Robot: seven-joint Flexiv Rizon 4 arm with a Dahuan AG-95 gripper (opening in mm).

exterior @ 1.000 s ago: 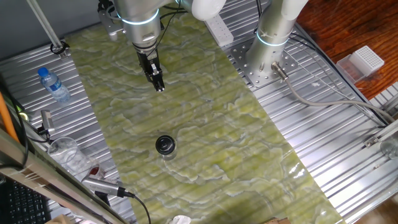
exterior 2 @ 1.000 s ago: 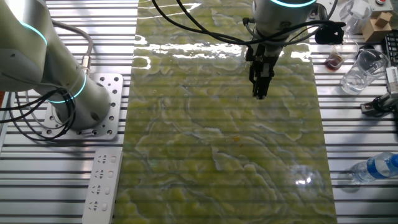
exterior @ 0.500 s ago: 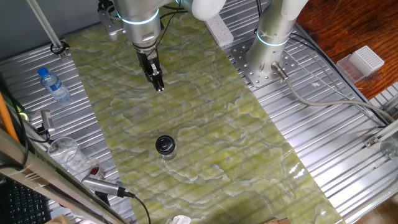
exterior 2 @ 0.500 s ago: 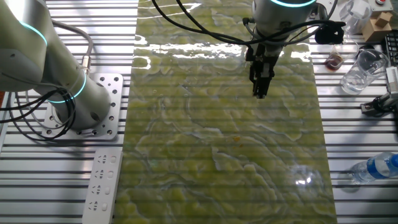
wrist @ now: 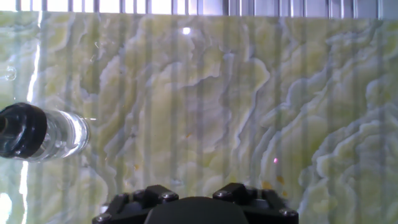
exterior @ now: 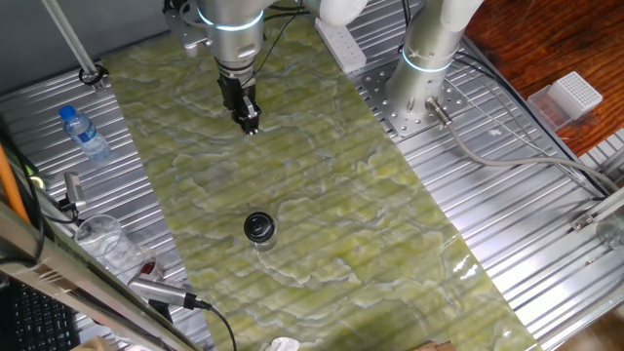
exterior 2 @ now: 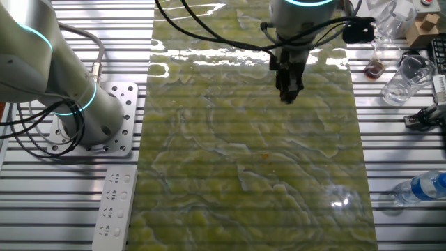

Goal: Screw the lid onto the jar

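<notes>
The jar (exterior: 261, 242) is a small clear glass jar standing upright on the green marbled mat (exterior: 322, 195), and the black lid (exterior: 257, 226) sits on top of it. In the hand view the jar (wrist: 59, 134) lies at the left edge, its lid (wrist: 17, 130) pointing left. My gripper (exterior: 251, 125) hangs over the mat well away from the jar, its fingers partly open with nothing between them. In the other fixed view my gripper (exterior 2: 287, 97) is near the top and the jar does not show.
A blue-capped water bottle (exterior: 83, 133) and a clear plastic cup (exterior: 102, 239) stand on the metal table left of the mat. A second arm's base (exterior: 424, 58) and a power strip (exterior 2: 115, 206) are on the opposite side. A white box (exterior: 570, 97) sits far right.
My gripper has shifted a little farther from the jar and slightly sideways over the mat. The jar and lid have not moved.
</notes>
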